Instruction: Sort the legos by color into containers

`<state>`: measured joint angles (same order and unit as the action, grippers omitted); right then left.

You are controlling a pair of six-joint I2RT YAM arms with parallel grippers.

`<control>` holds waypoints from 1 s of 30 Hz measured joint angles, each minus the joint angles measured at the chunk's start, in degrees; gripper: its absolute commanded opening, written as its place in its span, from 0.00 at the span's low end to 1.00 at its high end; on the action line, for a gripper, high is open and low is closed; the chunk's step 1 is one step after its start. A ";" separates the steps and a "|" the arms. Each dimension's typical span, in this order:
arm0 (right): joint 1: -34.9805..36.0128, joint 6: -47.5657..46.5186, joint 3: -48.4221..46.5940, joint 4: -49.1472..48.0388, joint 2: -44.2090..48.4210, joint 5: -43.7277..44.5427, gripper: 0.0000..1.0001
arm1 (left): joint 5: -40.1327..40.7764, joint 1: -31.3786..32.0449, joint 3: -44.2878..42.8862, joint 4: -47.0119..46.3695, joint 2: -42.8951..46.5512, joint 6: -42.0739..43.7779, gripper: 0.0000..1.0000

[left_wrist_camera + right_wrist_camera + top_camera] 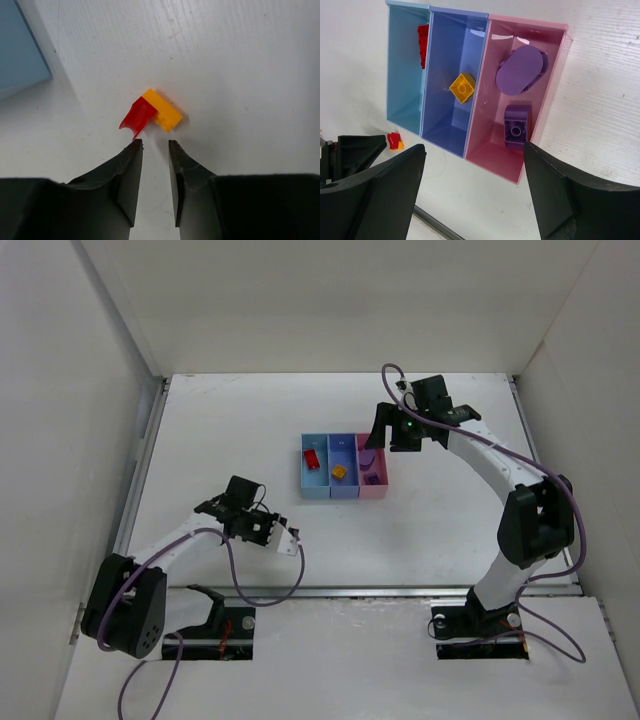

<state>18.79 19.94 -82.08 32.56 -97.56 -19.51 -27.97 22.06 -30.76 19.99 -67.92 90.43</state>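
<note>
Three joined bins are sitting in a row at the centre of the overhead view, on the white bench (pixel 200 440).

- Light blue bin (pixel 402 85), leftmost in the frame: is holding a red brick (pixel 423 45).
- Periwinkle bin (pixel 445 117), middle: is holding a yellow brick (pixel 462 88).
- Pink bin (pixel 487 137), rightmost: is holding a purple oval piece (pixel 519 70) and a purple brick (pixel 516 127).
- Loose red piece (pixel 137 116) and yellow-orange brick (pixel 162 110): are lying touching each other on the bench, at the centre of the left wrist view and well apart from the bins.
- Left gripper (pixel 155 142): is hovering just short of the loose pair, its jaws standing narrowly apart and pinching nothing.
- Right gripper (pixel 474 150): is hanging over the bins' lower ends in its wrist view, jaws spread wide, gripping nothing.
</note>
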 measured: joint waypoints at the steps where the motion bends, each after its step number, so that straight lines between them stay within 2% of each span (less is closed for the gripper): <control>1: 0.00 0.00 0.00 0.00 0.00 0.00 0.84 | -0.15 0.11 0.00 0.13 -0.26 0.09 0.25; 2: 0.00 0.00 0.00 0.00 0.00 0.00 0.84 | -0.26 0.13 0.00 0.31 -0.39 0.15 0.27; 4: 0.00 0.00 0.00 0.00 0.00 0.02 0.84 | -0.61 0.44 0.00 0.46 -0.44 0.37 0.39; 6: 0.07 0.00 0.00 0.00 0.00 0.00 0.84 | -0.61 0.63 -0.13 0.46 -0.46 0.63 0.43; 11: 0.17 0.00 0.00 0.00 0.00 0.00 0.84 | -0.13 0.83 -2.38 0.59 -1.55 1.95 0.45; 16: 0.35 0.00 0.00 0.00 0.00 0.00 0.84 | 1.27 0.81 -8.72 2.34 -5.40 6.99 0.48; 18: 0.44 0.00 0.00 0.00 0.00 0.00 0.84 | 1.25 0.83 -11.41 4.17 -7.89 9.66 0.52; 22: 0.44 0.00 0.00 0.02 0.00 0.02 0.84 | 1.33 0.83 -15.93 9.46 -13.29 15.37 0.52; 24: 0.44 -0.02 0.00 0.04 0.00 0.04 0.84 | 1.79 0.83 -17.18 12.11 -15.37 17.88 0.56; 27: 0.44 -0.04 -0.04 0.11 0.00 0.33 0.84 | 2.47 0.83 -17.38 15.41 -16.13 20.24 0.63; 30: 0.44 -0.04 -0.09 0.09 0.00 0.46 0.84 | 2.38 0.92 -17.38 16.39 -16.13 21.42 0.63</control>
<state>19.22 19.90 -82.17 32.64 -97.56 -19.05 -25.58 22.98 -48.14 36.38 -84.05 111.85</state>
